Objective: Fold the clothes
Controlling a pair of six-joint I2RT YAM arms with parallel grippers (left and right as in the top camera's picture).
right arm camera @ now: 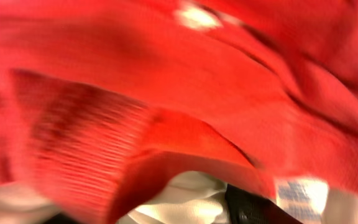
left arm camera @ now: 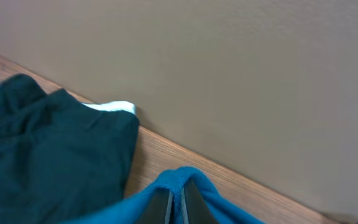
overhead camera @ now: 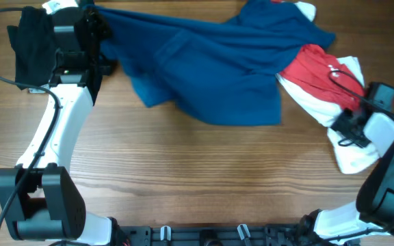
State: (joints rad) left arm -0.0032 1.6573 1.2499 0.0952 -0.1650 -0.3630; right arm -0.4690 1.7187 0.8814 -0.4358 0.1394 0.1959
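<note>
Wooden surface [overhead camera: 183,171] | blue shirt [overhead camera: 217,68] sprawled along far edge, corner clamped in left pincer [left arm camera: 176,208] | right pincer [overhead camera: 349,124] against red-and-white garment [overhead camera: 320,75], spread unclear | risk: corner slips; red-and-white garment snags, drags along.

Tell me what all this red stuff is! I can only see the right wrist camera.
Observer: It's a red-and-white garment lying at the right end of the table, with the right gripper on top of it.
Operator: Where's the blue shirt?
Observer: The blue shirt is spread across the far middle of the table, its right side touching the red-and-white garment.
Operator: Is anything holding it?
Observer: Yes, the left gripper is shut on its left edge, close to a black garment.
</note>
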